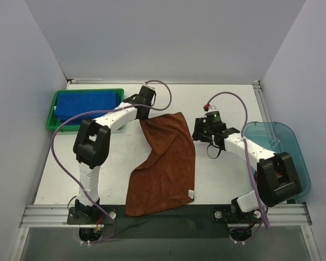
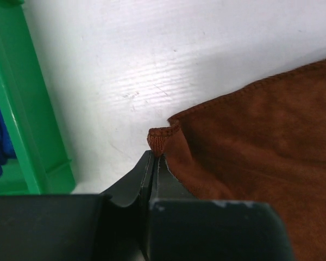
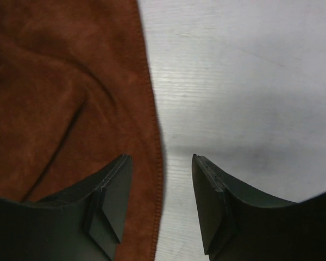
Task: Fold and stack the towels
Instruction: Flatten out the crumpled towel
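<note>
A rust-brown towel (image 1: 165, 163) lies spread on the white table, running from the far middle to the near edge. My left gripper (image 1: 142, 112) is shut on its far left corner, which sticks out past the fingertips in the left wrist view (image 2: 158, 138). My right gripper (image 1: 199, 130) is open just above the towel's right edge; in the right wrist view the hem (image 3: 155, 136) runs between the two jaws, the left jaw over cloth, the right over bare table. Folded royal blue towels (image 1: 88, 103) lie in the green tray (image 1: 53, 106).
The green tray stands at the far left, and its wall (image 2: 27, 125) shows close to my left gripper. A translucent teal bin (image 1: 282, 147) sits at the right edge. White walls enclose the table on three sides.
</note>
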Available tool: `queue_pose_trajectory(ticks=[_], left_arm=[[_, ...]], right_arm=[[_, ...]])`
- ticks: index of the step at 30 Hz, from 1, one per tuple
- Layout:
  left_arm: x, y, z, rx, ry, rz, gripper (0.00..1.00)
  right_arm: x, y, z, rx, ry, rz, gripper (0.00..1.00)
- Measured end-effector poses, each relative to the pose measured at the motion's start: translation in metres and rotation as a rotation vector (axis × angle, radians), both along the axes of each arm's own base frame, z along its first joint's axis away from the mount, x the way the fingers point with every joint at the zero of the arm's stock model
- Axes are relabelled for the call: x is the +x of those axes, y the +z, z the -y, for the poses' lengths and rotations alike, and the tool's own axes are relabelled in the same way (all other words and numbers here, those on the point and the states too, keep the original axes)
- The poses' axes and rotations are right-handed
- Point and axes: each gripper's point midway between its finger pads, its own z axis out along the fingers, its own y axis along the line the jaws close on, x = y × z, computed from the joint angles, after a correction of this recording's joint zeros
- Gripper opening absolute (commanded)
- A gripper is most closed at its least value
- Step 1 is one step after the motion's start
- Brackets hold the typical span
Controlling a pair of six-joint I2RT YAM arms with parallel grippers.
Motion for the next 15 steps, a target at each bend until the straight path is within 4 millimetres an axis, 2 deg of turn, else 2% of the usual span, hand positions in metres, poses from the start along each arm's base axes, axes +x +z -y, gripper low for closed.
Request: queue_pose_trajectory(ticks=[3,5,7,11,12,14,15], left_arm=[[0.021,-0.002,-0.008,0.059,0.01,0.025,0.02],[0.038,0.003,-0.016,0.092,0.025,0.051,0.13],[0.057,0.015,-0.022,0.112,0.042,0.094,0.24],[0.085,0.046,-0.028,0.118,0.069,0.178,0.67],[0.089,0.052,-0.029,0.117,0.075,0.192,0.75],[0.092,0.062,-0.028,0.102,0.086,0.216,0.85],[0.09,0.062,-0.028,0.096,0.087,0.215,0.86]], right_arm=[[0.003,0.003,-0.021,0.01,0.067,0.001,0.47],[0.001,0.001,-0.031,0.019,0.097,-0.01,0.47],[0.0,-0.003,-0.037,0.026,0.115,-0.027,0.47],[-0.007,-0.013,-0.04,0.034,0.125,-0.073,0.47],[-0.008,-0.014,-0.041,0.037,0.125,-0.08,0.47],[-0.01,-0.014,-0.043,0.046,0.125,-0.085,0.47],[-0.01,-0.014,-0.044,0.05,0.128,-0.087,0.46]])
